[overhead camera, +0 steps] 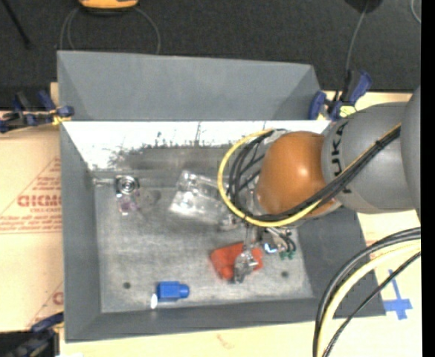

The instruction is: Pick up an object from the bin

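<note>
Red and lumpy, a small object [224, 259] lies at the front right of the grey bin's [187, 91] floor. The arm [373, 162] leans in from the right, its orange cover [291, 173] and looped cables above the spot. The wrist points steeply down, with the tool [245, 268] at the red object's right edge. Whether the tool is wide or narrow cannot be told. A blue-capped thing [171, 291] lies well to the left, and a clear plastic piece [191, 199] lies farther back.

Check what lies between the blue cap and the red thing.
Nothing: in the camera view, bare bin floor runs from blue cap to red thing.
</note>
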`<action>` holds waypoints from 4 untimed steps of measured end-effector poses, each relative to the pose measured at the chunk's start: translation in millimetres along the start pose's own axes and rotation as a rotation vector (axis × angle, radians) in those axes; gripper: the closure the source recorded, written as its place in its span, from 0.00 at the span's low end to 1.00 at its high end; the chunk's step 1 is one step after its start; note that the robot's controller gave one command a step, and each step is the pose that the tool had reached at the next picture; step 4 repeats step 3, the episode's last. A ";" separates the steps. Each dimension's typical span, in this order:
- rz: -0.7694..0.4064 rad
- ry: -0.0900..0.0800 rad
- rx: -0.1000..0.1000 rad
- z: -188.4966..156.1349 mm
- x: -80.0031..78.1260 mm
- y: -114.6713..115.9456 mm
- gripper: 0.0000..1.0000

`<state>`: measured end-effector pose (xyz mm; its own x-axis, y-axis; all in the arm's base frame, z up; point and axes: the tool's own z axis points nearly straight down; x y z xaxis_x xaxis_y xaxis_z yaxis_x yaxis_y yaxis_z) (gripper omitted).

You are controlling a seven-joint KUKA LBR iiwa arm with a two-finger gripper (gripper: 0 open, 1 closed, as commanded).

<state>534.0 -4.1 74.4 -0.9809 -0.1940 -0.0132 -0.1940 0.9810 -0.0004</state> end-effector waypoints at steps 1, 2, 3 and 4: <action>0.000 -0.004 0.000 -1.6 -2.1 2.4 1.00; -0.254 0.001 0.002 -183.4 -9.2 13.1 1.00; -0.145 0.006 -0.002 -182.6 -15.1 48.0 1.00; -0.145 0.006 -0.002 -182.6 -15.1 48.0 1.00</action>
